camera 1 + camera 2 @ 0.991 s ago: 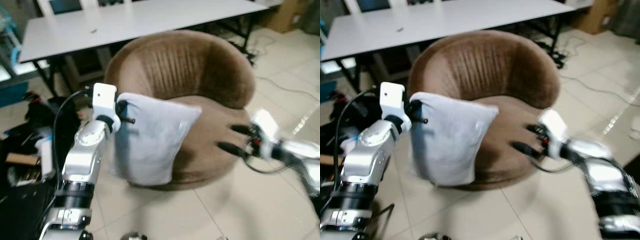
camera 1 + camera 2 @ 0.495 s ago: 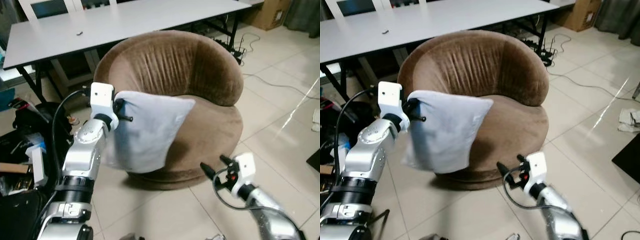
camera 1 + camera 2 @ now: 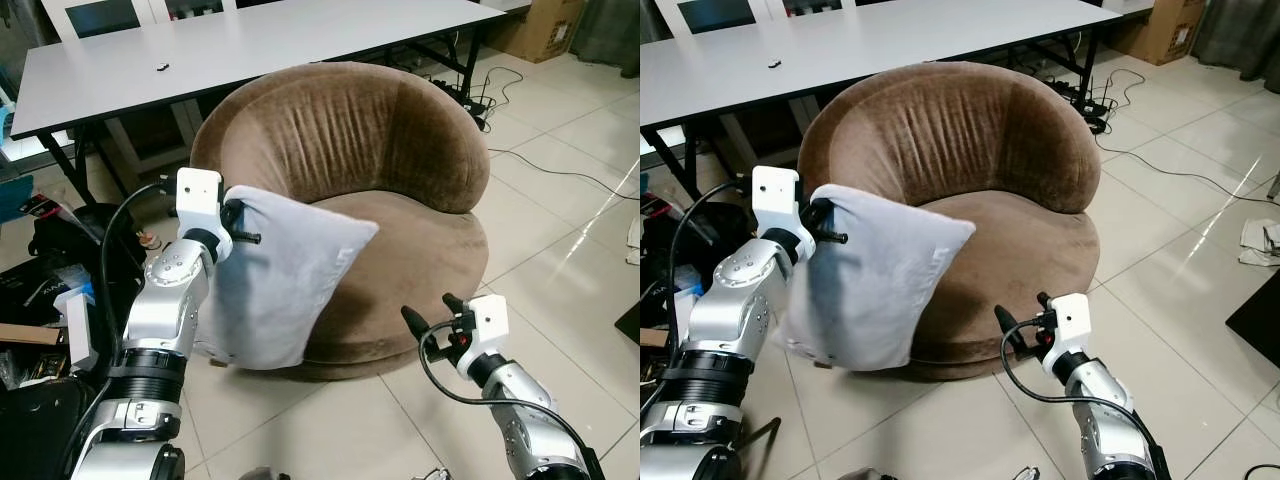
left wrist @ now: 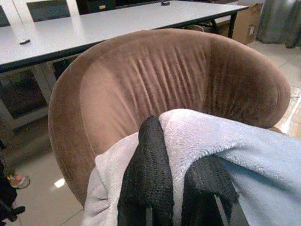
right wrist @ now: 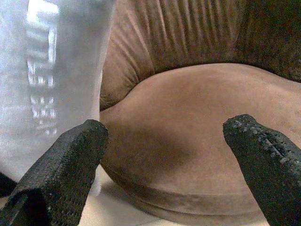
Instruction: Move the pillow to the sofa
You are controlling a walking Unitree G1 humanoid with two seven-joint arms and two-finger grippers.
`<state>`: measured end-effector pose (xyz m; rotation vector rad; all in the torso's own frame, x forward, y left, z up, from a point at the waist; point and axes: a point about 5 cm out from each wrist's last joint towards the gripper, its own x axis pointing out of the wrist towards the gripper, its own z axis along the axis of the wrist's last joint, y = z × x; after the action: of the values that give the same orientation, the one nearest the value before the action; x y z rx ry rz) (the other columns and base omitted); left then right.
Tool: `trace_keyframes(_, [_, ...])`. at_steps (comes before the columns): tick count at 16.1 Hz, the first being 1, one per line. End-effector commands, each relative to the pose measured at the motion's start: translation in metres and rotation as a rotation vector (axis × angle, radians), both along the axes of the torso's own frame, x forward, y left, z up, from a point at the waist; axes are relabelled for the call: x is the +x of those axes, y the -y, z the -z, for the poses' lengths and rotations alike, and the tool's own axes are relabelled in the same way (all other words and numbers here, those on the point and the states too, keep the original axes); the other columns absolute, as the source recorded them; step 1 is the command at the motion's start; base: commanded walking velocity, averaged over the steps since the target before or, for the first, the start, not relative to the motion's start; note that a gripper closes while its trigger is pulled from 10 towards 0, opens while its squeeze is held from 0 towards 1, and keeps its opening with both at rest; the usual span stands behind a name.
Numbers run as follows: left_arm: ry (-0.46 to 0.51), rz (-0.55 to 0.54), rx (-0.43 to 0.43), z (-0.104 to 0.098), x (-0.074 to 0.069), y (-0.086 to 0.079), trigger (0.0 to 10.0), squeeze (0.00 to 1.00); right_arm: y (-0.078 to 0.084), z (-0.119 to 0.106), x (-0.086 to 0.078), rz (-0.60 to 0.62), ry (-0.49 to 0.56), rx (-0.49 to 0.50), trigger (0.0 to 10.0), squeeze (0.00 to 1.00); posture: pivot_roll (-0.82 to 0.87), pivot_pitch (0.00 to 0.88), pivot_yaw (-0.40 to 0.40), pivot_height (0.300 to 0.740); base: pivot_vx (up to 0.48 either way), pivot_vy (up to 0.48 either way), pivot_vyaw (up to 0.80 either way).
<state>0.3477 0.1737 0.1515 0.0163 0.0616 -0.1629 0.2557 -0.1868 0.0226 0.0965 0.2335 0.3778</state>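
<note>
Your left pincer (image 4: 181, 188) is clenched on the upper corner of the pale grey pillow (image 3: 280, 275), and the pillow hangs from it in the air, just at the front-left edge of the round brown sofa (image 3: 400, 160), its lower part over the floor (image 3: 560, 230). It is not yet on the seat. Your right pincer (image 3: 428, 315) is low in front of the sofa, released, fingers spread wide, holding nothing.

To do this step well, I think you should carry the left arm forward and a little to the right, until most of the pillow is above the seat cushion, and only then let the fingers go. If you release now, the pillow will probably slide to the floor.

The sofa seat holds nothing at the moment. Behind it the long white desk (image 3: 250, 40) carries one small dark object (image 3: 161, 68); what it is I cannot tell.
</note>
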Motion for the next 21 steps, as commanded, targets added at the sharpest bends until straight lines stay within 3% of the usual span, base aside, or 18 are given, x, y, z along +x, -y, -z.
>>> trace_keyframes(1, [0.073, -0.012, -0.002, -0.018, 0.005, -0.003, 10.0, 0.0, 0.0, -0.004, 0.005, -0.009, 0.022, -0.018, 10.0, 0.0, -0.09, 0.0, 0.092, 0.74, 0.0, 0.0, 0.0])
trace_keyframes(6, [0.063, -0.004, 0.017, -0.017, 0.004, -0.002, 10.0, 0.0, -0.002, 0.004, 0.009, -0.027, -0.007, -0.029, 10.0, 0.0, -0.08, 0.0, 0.09, 0.74, 0.06, 0.0, 0.0])
trace_keyframes(10, [0.054, -0.005, 0.079, -0.019, 0.004, -0.002, 10.0, 0.0, -0.005, 0.008, 0.009, -0.039, -0.021, -0.031, 10.0, 0.0, -0.07, 0.0, 0.09, 0.74, 0.48, 0.0, 0.0])
trace_keyframes(21, [0.065, 0.018, 0.136, -0.021, 0.004, 0.002, 10.0, 0.0, -0.015, 0.01, 0.009, -0.067, -0.019, -0.039, 10.0, 0.0, -0.07, 0.0, 0.091, 0.74, 0.48, 0.0, 0.0])
